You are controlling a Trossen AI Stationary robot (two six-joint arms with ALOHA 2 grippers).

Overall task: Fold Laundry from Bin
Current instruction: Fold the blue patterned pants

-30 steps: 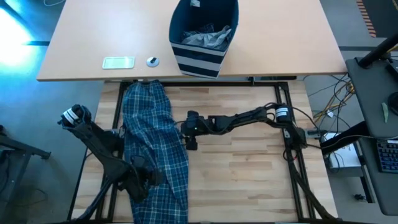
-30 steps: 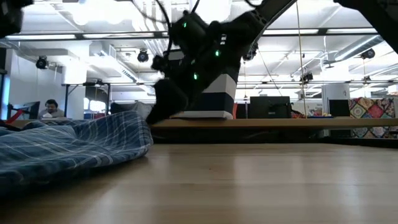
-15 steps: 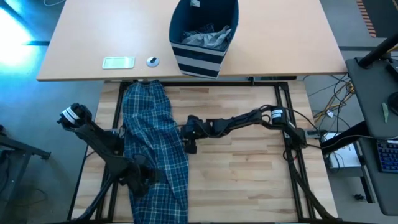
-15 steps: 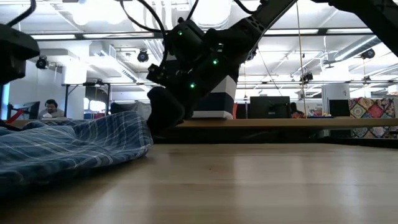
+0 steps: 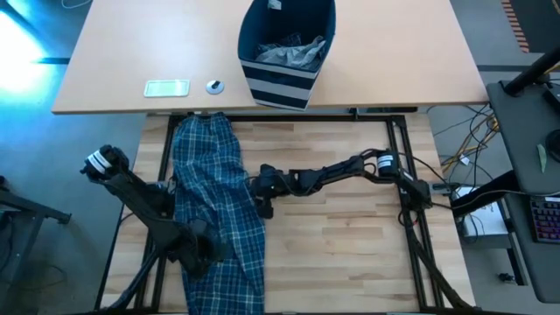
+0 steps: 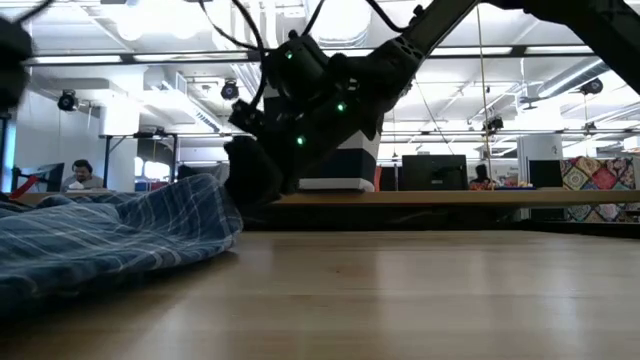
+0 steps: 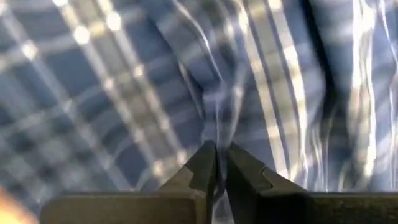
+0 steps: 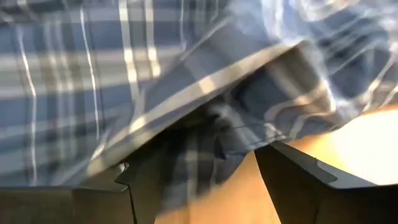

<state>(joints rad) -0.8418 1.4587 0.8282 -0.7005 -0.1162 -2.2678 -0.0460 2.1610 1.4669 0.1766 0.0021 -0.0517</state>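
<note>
The jaws of the left gripper (image 7: 216, 163) are pressed together on a pleat of the plaid trousers (image 5: 214, 206), low on their near end; a moment ago they stood spread over that same spot, so this is the grab just made. That gives the robot one anchored end, which I judge it needs before it can pull the cloth flat or fold it over.

The right gripper (image 8: 202, 168) has its jaws spread, set at the trousers' right edge about halfway along, with the hem lying between the fingers (image 8: 298, 171) but not pinched. Compared with a second ago, that arm has slid a little toward the near end, beside the cloth.

The trousers lie lengthwise on the wooden tabletop (image 5: 350, 245). The bin (image 5: 287, 54) sits on the tan tabletop behind, with grey laundry (image 5: 289, 52) inside.
</note>
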